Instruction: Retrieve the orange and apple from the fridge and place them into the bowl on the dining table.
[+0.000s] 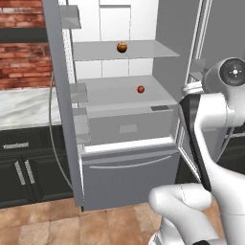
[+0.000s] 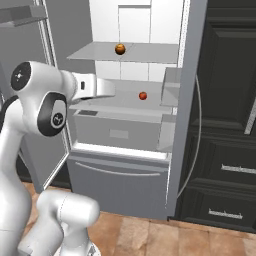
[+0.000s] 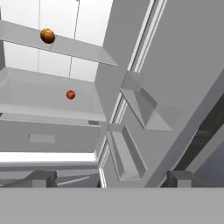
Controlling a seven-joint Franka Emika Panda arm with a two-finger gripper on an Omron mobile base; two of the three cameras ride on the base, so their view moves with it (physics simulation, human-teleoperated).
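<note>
Gripper (image 3: 109, 178) is seen spread fully, nothing held or touched, w/ fridge (image 3: 131, 87) open ahead. Orange (image 3: 47, 35) sits on upper shelf, apple (image 3: 70, 94) on shelf below.

Glossy white rounded arm (image 1: 210, 143) segments throughout, joined by dark joints. Black band (image 1: 194, 139) running along one link in the left base view. Round grey end cap (image 1: 235, 72) with small centre mark. Black oval inset (image 2: 51, 114) bearing a small white emblem in the right base view. Two small dark finger tips (image 3: 41, 178), blocky.
</note>
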